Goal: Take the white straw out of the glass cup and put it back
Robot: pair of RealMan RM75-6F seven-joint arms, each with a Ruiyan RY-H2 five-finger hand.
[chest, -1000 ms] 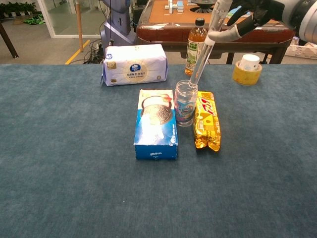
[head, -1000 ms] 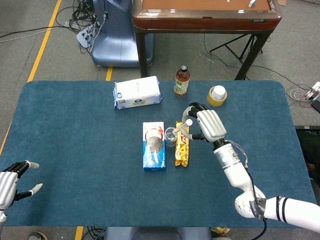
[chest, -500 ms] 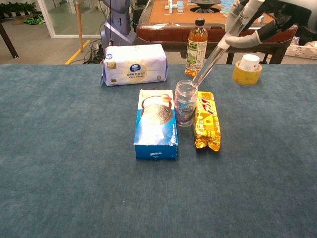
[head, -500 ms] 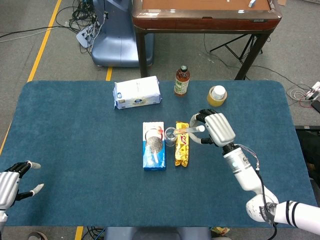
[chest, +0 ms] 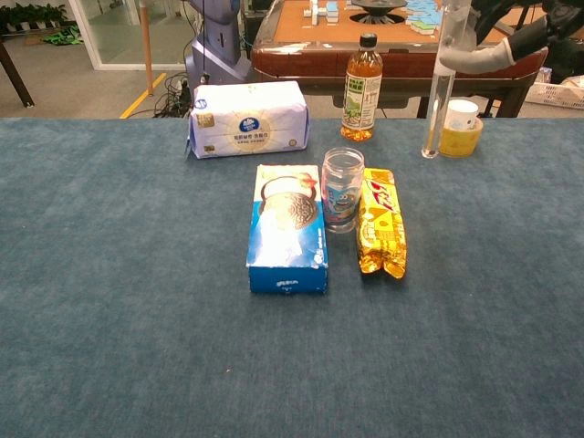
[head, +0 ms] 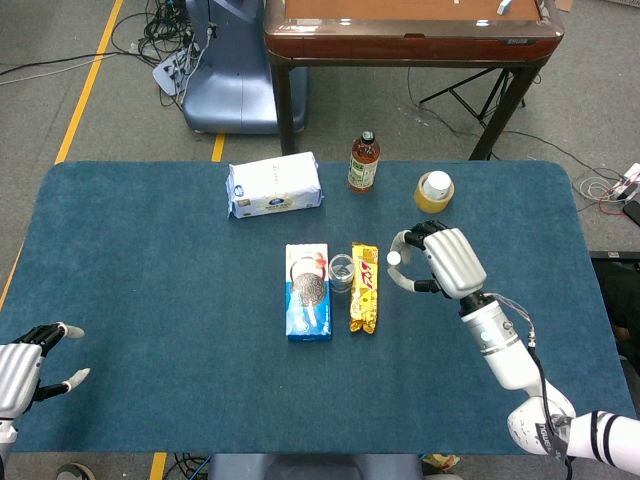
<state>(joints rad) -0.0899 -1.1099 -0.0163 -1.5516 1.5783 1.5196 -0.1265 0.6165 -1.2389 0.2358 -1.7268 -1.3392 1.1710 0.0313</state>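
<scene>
The glass cup [head: 342, 272] [chest: 342, 189] stands between a blue cookie box and a yellow snack pack, with nothing in it. My right hand [head: 443, 262] [chest: 514, 36] holds the white straw [chest: 440, 80] [head: 394, 259] upright in the air, to the right of the cup and clear of it. The straw's lower end hangs near the yellow tape roll in the chest view. My left hand [head: 22, 365] hangs over the table's near left side with its fingers apart and nothing in it.
Blue cookie box [head: 308, 292], yellow snack pack [head: 364, 287], white tissue pack [head: 274, 184], tea bottle [head: 364, 162] and yellow tape roll [head: 434, 192] lie on the blue table [head: 150, 280]. A wooden table [head: 410, 30] stands behind.
My right hand has pulled the straw out of the cup, carried it to the right and turned it from slanted to upright. The left hand has barely moved.
</scene>
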